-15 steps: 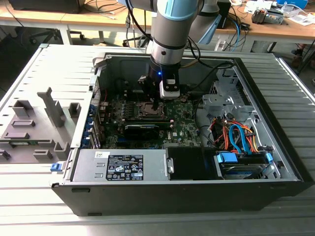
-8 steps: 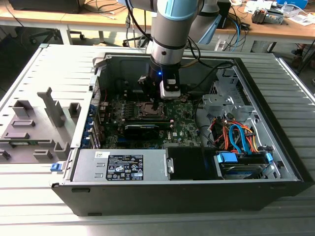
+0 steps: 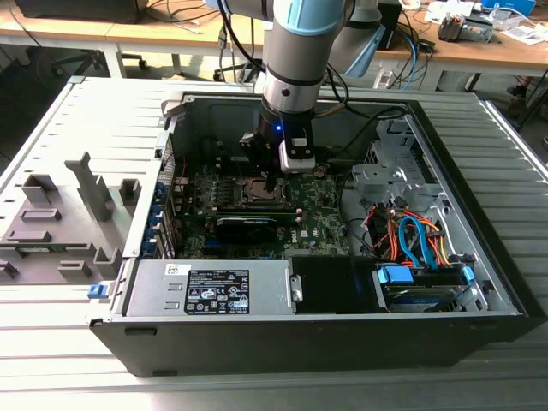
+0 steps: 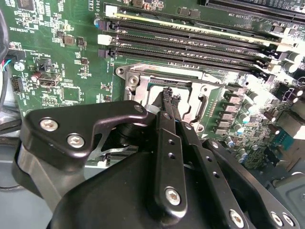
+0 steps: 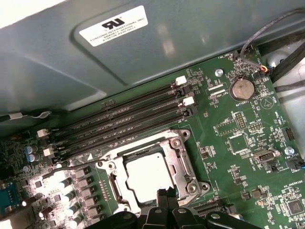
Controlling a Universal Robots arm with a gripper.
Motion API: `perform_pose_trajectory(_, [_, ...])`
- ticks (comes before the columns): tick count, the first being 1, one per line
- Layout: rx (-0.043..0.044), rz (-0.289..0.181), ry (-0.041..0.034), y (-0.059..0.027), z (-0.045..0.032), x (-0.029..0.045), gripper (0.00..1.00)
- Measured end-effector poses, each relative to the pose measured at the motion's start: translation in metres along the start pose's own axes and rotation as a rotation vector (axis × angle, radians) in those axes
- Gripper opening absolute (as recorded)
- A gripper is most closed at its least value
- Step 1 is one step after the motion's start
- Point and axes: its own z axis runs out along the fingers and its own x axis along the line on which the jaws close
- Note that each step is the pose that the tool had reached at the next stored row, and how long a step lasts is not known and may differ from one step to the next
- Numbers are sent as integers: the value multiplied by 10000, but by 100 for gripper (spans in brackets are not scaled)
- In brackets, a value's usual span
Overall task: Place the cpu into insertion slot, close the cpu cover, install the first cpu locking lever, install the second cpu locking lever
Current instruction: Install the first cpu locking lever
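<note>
The arm [image 3: 295,51] reaches down into an open computer case [image 3: 479,334] that lies on the slatted grey table [image 3: 257,390], with its jaws low over the insertion slot [image 3: 253,192] near the middle of the green motherboard [image 5: 248,157]. In both wrist views the jaws are clenched together with nothing visible between them, the black fingertips [image 5: 163,195] [image 4: 167,95] at the edge of the socket (whether they touch the metal cannot be told). In the first wrist view the cpu [image 5: 147,175] sits flat in the slot, silvery top up, and the cpu cover [image 5: 183,164] lies down around it, framing the chip in its square window. Four long black memory slots [image 5: 124,121] run just beside the socket, between it and the case wall
</note>
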Motion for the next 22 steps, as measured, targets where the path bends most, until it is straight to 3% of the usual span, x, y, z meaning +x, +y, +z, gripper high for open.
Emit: perform_pose_trajectory(22, [54,-717,-3,0,0,0,11])
